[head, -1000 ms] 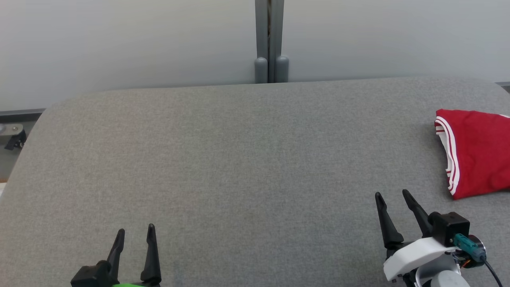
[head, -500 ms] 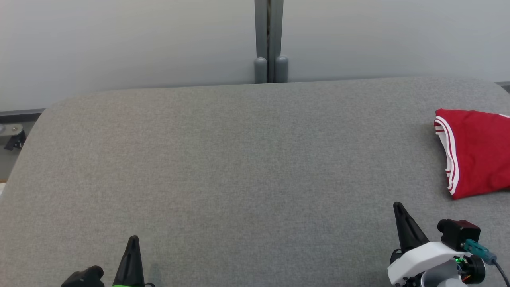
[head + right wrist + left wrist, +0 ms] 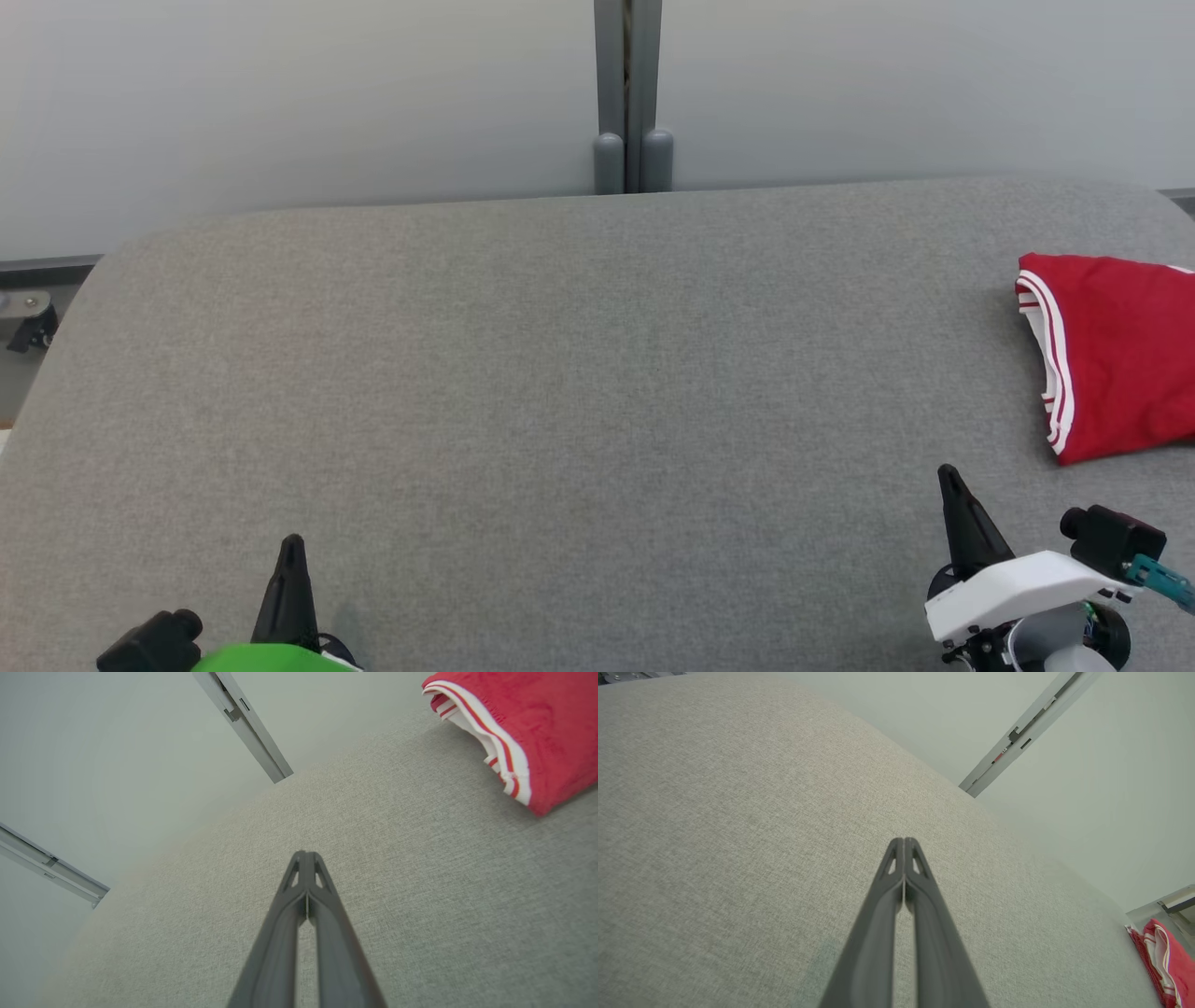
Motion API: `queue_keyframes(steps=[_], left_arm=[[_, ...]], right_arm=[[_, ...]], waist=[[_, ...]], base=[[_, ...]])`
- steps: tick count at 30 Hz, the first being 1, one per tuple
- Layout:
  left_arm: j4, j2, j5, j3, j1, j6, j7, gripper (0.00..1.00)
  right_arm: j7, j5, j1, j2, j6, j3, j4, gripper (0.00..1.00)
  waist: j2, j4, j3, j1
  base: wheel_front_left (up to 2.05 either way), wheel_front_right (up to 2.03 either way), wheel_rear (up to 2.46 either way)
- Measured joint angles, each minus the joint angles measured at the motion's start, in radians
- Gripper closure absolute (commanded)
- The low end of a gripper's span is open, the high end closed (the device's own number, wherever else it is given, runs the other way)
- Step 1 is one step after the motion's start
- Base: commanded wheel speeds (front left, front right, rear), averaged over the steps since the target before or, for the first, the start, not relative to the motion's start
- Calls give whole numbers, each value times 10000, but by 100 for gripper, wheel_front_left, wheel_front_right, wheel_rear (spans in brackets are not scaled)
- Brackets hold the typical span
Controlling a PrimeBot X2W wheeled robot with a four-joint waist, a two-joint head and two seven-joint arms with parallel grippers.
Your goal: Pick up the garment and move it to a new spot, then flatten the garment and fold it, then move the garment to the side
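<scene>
Looking from the head, the red garment lies folded on the table. The right gripper is near it, just below; the left gripper is well apart, far left of it. Left wrist: fingers pressed together, empty. Right wrist: same, garment up ahead. A shut gripper bumping the garment could mess its fold, I think.

Head view down over table, wrist views low, sharing garment
</scene>
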Motion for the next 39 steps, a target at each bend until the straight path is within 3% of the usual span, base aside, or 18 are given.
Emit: queue_keyframes(steps=[39], left_arm=[[-224, 4, -4531, 589, -812, 88, 1298, 100]], right_arm=[[1302, 4938, -283, -25, -2, -441, -399, 100]], waist=[[0, -78, 44, 0]], base=[[0, 0, 0]])
